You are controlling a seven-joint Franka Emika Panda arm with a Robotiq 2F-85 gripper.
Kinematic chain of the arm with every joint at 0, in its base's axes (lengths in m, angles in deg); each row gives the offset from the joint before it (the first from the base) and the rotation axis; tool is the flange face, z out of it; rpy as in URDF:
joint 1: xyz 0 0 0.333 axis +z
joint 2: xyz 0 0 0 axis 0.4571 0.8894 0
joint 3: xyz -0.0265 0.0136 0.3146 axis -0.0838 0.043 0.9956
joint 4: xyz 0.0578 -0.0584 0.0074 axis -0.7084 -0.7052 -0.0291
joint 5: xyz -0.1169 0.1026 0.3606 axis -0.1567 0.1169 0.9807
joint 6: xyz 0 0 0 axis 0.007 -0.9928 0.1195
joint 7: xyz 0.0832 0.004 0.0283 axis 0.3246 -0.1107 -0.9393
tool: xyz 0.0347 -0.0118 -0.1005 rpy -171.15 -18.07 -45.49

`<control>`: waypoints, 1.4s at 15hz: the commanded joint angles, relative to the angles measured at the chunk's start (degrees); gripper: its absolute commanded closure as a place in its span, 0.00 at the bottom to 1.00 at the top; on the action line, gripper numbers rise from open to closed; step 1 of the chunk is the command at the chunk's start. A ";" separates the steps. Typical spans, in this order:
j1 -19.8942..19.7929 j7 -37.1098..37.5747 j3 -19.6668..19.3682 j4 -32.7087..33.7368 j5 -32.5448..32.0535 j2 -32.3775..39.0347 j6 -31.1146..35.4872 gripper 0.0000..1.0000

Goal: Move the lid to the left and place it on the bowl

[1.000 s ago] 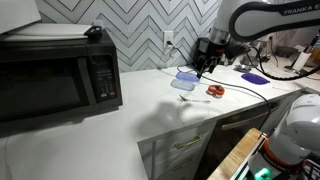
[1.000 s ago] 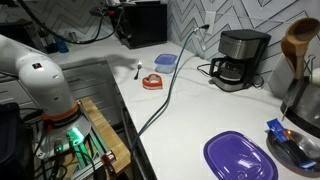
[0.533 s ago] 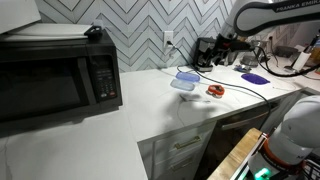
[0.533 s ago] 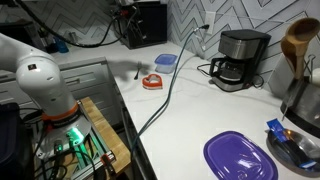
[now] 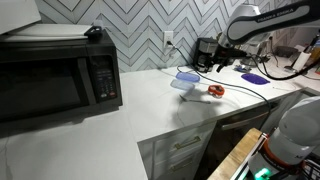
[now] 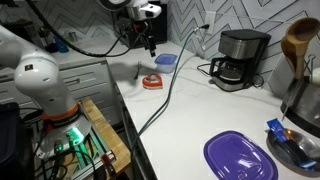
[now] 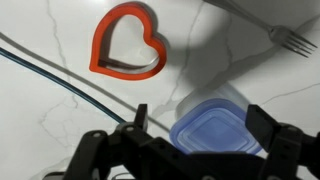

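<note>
Evidently hovers over the lid [image 7: 215, 130] with gripper [image 7: 200, 115] spread apart and empty, probably to straddle its edges; stands clear of the red heart [image 7: 128, 42].

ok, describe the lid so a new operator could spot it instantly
On the white marble counter, find the black coffee maker by the chevron-tiled wall. The lid lies near it, beside the red heart-shaped cutter. It is the flat, translucent light-blue rounded rectangle, far paler than the dark purple dish.
</note>
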 commanded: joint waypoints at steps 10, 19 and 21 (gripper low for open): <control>-1.03 2.96 -1.28 7.13 1.60 15.78 6.15 0.00; -0.35 7.75 -0.60 13.10 2.04 22.89 5.87 0.13; -0.10 9.00 -0.40 13.98 1.87 23.95 5.81 0.37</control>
